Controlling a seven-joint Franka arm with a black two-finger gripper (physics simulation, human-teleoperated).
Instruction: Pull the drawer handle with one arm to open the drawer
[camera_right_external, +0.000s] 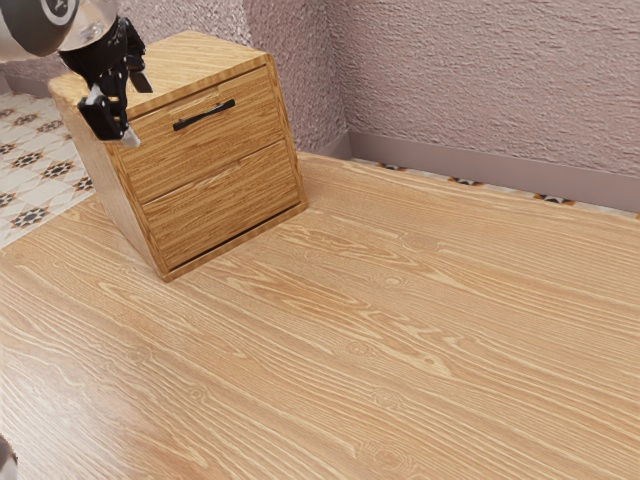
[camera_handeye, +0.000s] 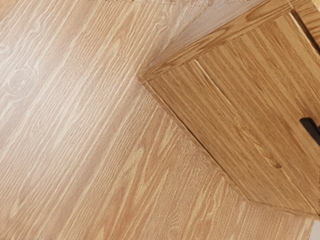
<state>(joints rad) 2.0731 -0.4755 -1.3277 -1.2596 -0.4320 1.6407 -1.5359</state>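
Hovering by the cabinet (camera_right_external: 215, 190) corner, grip state unreadable, the gripper (camera_right_external: 112, 122) sits off the handle (camera_right_external: 203, 115); closing here would likely miss it.

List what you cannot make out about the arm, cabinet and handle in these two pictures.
1. Arm: exterior view, cut off by the upper left edge above the gripper.
2. Handle: wrist view, cut off by the picture's edge; one end shows.
3. Cabinet: back and far side, exterior view, hidden by its own body.
4. Top drawer: its inside, both views, hidden behind its front.
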